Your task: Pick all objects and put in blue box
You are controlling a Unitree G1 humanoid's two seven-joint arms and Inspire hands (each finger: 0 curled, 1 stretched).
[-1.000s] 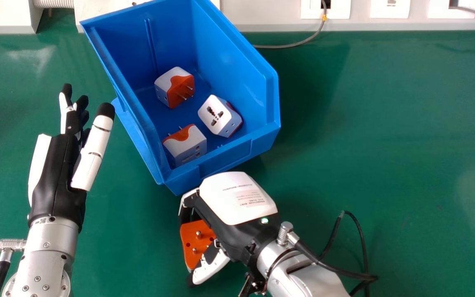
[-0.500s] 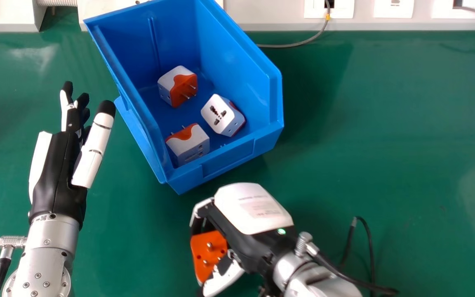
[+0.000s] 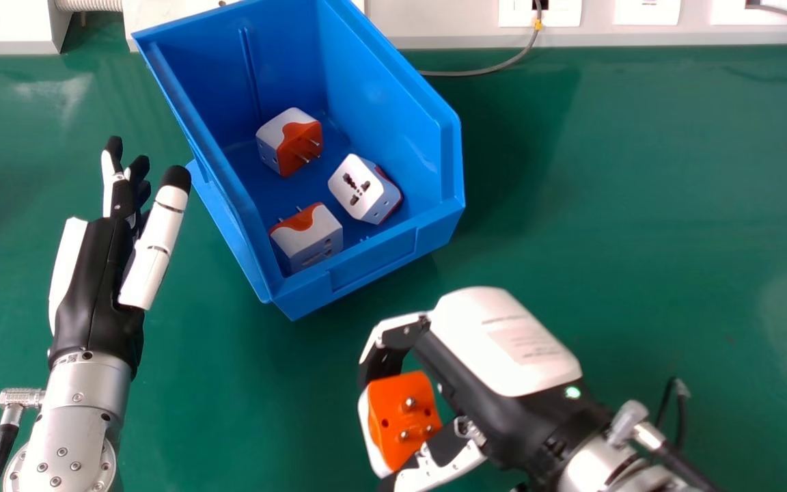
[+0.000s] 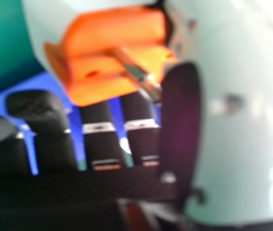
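Likely stiff, the boxy orange-and-white plastic adapter, held lower centre by the black-and-white right hand, is best side-gripped.

Four blocky white-and-orange plastic plug adapters were counted: three (far adapter, middle adapter, near adapter) inside one open-topped blue plastic box, and one held adapter. Two black-and-white jointed robot hands were tallied: left hand, right hand. One flat green tabletop was logged. Two thin grey cables with yellow bands were noted: long cable, short cable.
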